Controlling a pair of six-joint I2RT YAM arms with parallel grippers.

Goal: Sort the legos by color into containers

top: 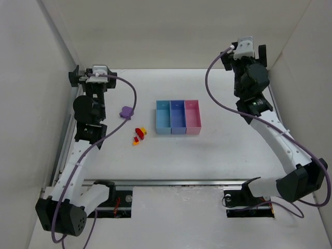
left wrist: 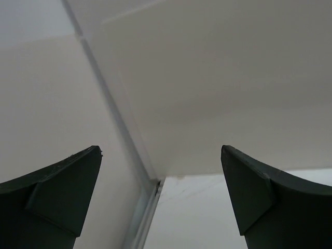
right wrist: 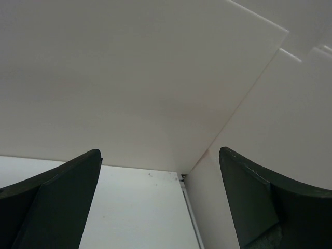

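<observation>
My left gripper [left wrist: 161, 155] is spread wide with nothing between its fingers. Its wrist camera sees white wall [left wrist: 207, 78], a corner seam and part of the desk with its edge rail. My right gripper [right wrist: 160, 155] is just as wide open and holds nothing, and it also faces a wall corner, above a strip of desk [right wrist: 140, 207].

From above, the left gripper sits at the upper left of the frame and the right at the upper right, both well apart from the work. The left arm's purple cable [top: 134, 96] loops down just beside the purple brick [top: 125, 112], left of centre. To the lower right of that lie the red bricks [top: 140, 132], with the yellow-orange brick [top: 136, 141] just beside them. Right of centre stand the light blue bin [top: 164, 123], periwinkle bin [top: 178, 123] and pink bin [top: 192, 123], joined in a row.
</observation>
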